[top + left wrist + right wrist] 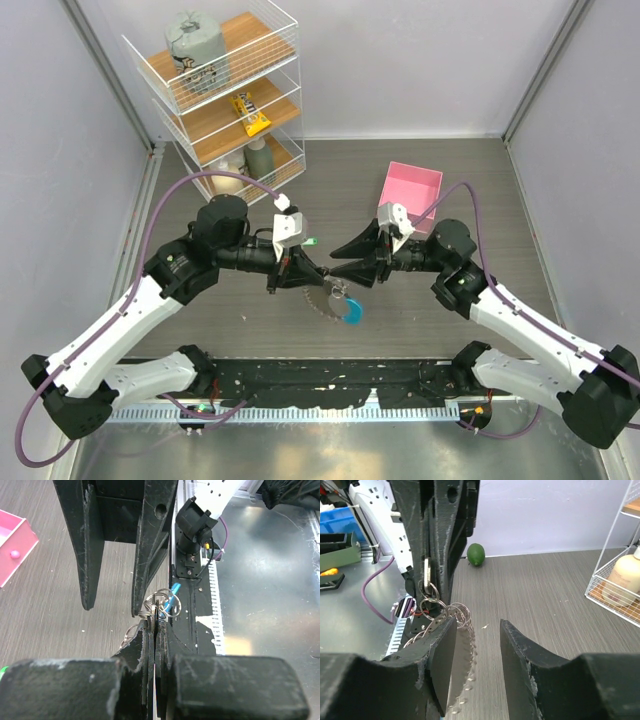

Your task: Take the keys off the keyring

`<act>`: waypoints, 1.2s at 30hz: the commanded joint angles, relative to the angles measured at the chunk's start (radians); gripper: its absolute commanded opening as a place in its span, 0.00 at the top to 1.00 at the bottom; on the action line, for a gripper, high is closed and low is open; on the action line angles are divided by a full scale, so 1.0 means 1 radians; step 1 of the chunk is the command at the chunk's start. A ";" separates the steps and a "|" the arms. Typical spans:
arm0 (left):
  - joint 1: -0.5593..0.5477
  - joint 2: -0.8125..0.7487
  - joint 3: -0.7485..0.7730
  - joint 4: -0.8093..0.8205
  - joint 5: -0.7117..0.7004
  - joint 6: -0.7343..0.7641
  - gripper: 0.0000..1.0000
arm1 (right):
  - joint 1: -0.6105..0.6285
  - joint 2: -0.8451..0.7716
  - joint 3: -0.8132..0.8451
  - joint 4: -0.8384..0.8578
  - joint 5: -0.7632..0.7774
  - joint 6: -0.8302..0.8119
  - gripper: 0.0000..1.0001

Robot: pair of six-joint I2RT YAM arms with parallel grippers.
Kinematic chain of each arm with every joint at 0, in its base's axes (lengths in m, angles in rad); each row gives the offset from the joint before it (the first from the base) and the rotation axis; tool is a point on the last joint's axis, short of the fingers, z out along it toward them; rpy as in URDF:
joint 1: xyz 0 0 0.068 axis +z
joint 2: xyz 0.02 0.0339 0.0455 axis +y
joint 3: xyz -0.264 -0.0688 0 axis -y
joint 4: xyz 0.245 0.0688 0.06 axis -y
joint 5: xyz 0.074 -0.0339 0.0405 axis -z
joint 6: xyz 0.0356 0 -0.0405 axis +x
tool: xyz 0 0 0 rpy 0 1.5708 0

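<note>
The keyring (352, 313) hangs over the table between the two arms, its bright blue band at the lower right. The keys (321, 300) form a silver jagged fringe along it. My left gripper (305, 279) is shut on the top of the bunch. In the left wrist view its jaws (156, 623) pinch thin metal, with small rings (156, 603) and a bit of blue just beyond. My right gripper (333, 260) is open, right next to the bunch. In the right wrist view (477, 630) the key fringe (465, 672) lies along its left finger (442, 665); nothing is gripped.
A pink box (410, 190) sits behind the right gripper. A white wire shelf (225, 90) with bottles and packets stands at the back left. A green fruit (476, 554) lies on the table by the left wall. A metal rail runs along the near edge (330, 410).
</note>
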 commanded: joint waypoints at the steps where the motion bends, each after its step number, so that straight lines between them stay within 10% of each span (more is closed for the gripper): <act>1: -0.004 -0.008 0.049 0.028 0.053 0.009 1.00 | 0.024 -0.038 0.000 0.017 -0.023 -0.063 0.54; 36: -0.004 0.016 0.049 0.061 0.104 -0.008 1.00 | 0.061 -0.015 0.025 0.063 -0.126 0.007 0.71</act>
